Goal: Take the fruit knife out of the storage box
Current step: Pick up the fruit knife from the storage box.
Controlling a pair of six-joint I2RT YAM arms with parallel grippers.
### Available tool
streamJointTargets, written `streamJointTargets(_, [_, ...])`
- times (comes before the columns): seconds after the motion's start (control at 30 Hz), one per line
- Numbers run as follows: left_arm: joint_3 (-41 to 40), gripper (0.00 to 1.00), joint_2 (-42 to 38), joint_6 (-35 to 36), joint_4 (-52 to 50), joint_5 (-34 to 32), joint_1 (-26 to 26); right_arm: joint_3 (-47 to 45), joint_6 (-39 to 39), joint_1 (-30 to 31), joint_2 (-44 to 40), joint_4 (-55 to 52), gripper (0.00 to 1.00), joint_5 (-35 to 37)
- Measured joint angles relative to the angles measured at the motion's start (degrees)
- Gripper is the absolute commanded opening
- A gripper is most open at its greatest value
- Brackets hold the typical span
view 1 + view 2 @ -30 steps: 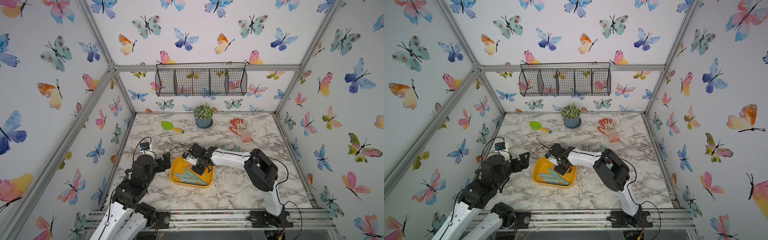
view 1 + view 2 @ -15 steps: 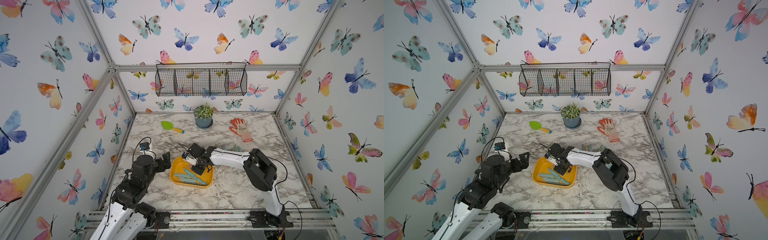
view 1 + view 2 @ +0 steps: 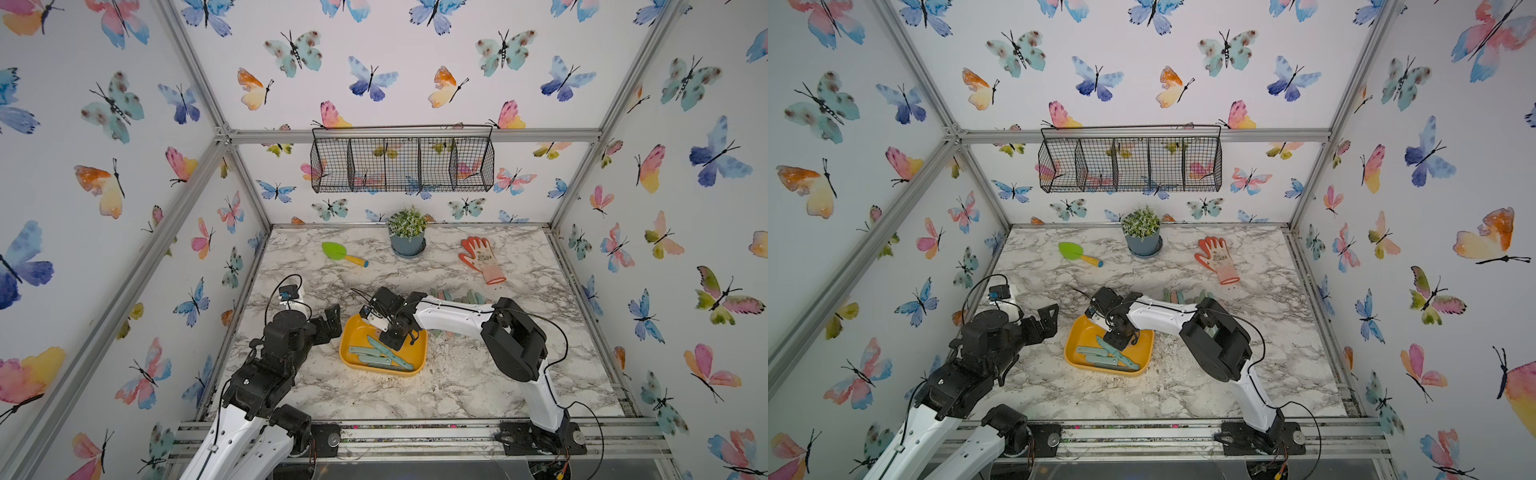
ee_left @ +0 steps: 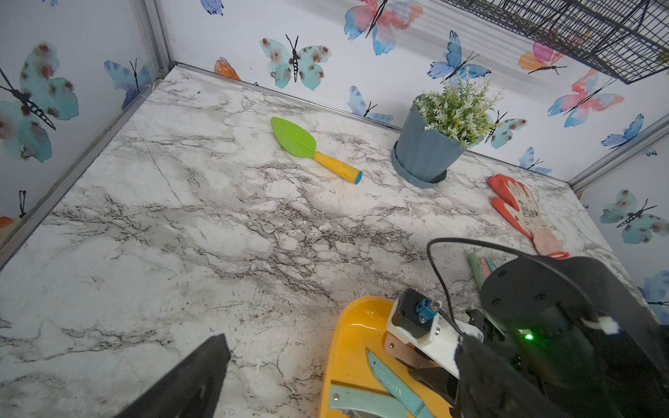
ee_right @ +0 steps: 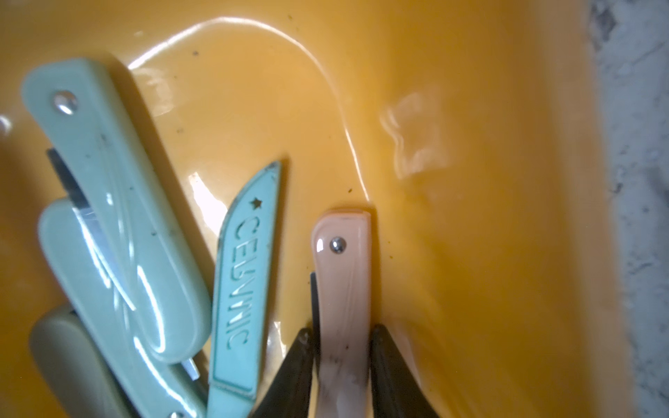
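Probably light, stiff and slick, the folded peach-pink plastic fruit knife [image 5: 342, 282] lies flat in the shallow yellow-orange plastic storage box [image 5: 470, 108], best held across its handle, where the right gripper [image 5: 342, 329] pinches it between nearly closed jaws; the left gripper [image 3: 331, 322] gapes empty beside the box.

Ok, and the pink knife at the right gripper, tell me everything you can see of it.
The pink folding knife has a glossy, plastic-looking peach-pink handle with a round-cornered end and one metal rivet. It is folded, a dark blade edge showing along one side. It lies flat on the floor of the yellow storage box, near a wall. The right gripper presses a finger against each long side; its other end is hidden.
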Motion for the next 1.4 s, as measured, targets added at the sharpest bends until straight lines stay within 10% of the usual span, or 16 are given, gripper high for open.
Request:
streamJointTargets(0.5, [0.0, 0.98, 0.1, 0.0, 0.0, 0.1, 0.0, 0.8, 1.9, 0.0, -1.4, -2.9, 0.21, 0.4])
streamJointTargets(0.87, [0.0, 0.99, 0.3, 0.0, 0.0, 0.5, 0.0, -4.5, 6.0, -1.9, -19.6, -0.8, 0.19, 0.8])
streamJointTargets(1.4, [0.0, 0.98, 1.8, 0.9, 0.8, 5.0, 0.0, -27.5, 10.9, -37.2, -37.9, 3.5, 0.19, 3.7])
